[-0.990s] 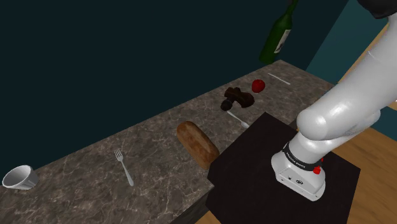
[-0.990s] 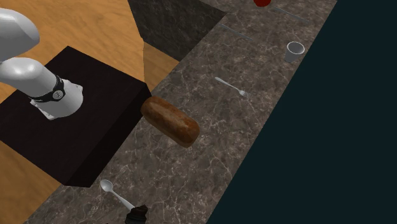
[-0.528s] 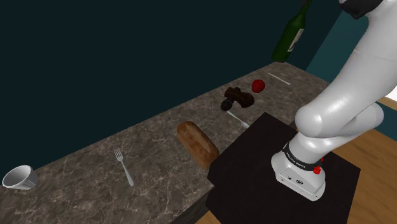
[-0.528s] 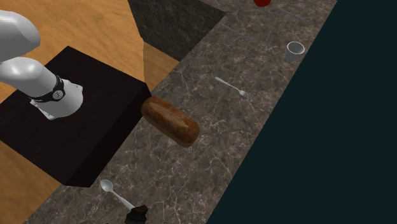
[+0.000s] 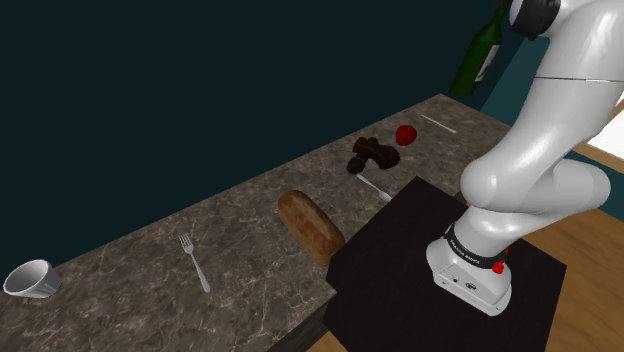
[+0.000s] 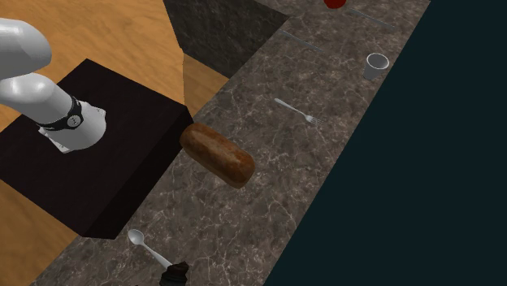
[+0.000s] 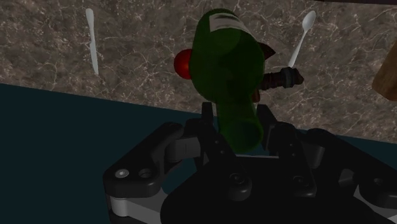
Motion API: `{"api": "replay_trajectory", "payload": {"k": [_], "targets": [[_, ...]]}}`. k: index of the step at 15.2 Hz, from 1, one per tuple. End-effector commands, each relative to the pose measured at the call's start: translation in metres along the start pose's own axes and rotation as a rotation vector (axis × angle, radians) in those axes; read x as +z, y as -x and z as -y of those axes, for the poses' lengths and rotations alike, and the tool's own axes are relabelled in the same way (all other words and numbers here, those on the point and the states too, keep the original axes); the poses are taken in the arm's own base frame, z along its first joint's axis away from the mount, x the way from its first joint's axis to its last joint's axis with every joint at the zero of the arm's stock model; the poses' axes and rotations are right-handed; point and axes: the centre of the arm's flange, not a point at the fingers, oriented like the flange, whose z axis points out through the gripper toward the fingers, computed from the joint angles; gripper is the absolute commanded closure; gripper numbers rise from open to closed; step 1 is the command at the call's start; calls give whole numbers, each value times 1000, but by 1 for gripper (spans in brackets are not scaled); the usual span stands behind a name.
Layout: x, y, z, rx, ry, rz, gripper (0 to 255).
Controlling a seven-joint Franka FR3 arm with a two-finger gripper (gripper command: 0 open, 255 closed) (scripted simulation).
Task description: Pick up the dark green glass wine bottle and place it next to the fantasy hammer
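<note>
Bread loaf [image 5: 311, 226], fork [image 5: 194, 261], cup [image 5: 30, 278], red fruit [image 5: 405, 134], perhaps apple, on counter [image 5: 240, 215].

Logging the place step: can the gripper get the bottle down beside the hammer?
Likely yes: the gripper clasps the bottle high over the counter, bare beside the hammer, though a spoon lies close.

Spoon [image 5: 373, 186] and red fruit [image 5: 405, 133] beside hammer [image 5: 372, 153]

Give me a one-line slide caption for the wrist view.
Black gripper clasping a dark green bottle above the stone counter, with the hammer, a red object and a white spoon below.
</note>
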Motion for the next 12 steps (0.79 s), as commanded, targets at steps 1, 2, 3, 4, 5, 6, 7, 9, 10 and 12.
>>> {"api": "replay_trajectory", "payload": {"k": [1, 2, 3, 4, 5, 6, 7, 9, 10, 12], "targets": [[9, 3, -2, -1, 1, -1, 255], [14, 3, -2, -1, 1, -1, 255], [19, 4, -2, -1, 1, -1, 255], [25, 4, -2, -1, 1, -1, 255], [30, 5, -2, -1, 1, -1, 255], [35, 5, -2, -1, 1, -1, 255], [41, 6, -2, -1, 1, -1, 255], [51, 7, -2, -1, 1, -1, 255], [56, 7, -2, -1, 1, -1, 255], [67, 8, -2, -1, 1, -1, 255]]}}
